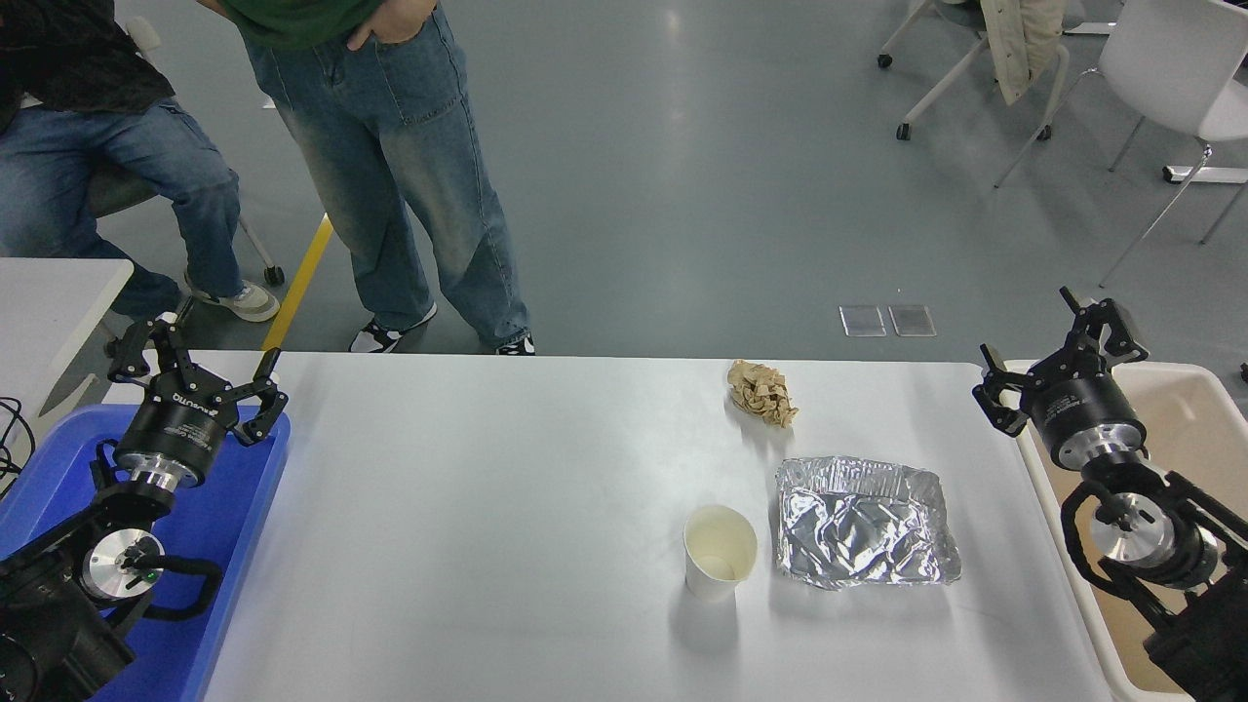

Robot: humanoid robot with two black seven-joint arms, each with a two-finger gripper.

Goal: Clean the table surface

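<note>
White table surface (pixel 487 507) holds cup (pixel 720 551), foil tray (pixel 863 522), crumpled paper (pixel 762 392)

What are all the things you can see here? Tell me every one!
table surface: one, white, fills the middle
paper cup: one, white, upright, right of centre
foil tray: one, silver, crinkled, just right of the cup
crumpled paper: one, brown, near the far edge, behind the tray
blue bin: one, at the table's left side
beige bin: one, at the table's right side
small table: one, white, far left
chairs: white, top right
people: two, in jeans, beyond the far edge
left gripper: black, fingers open, over the blue bin
right gripper: black, fingers open, by the beige bin
</note>
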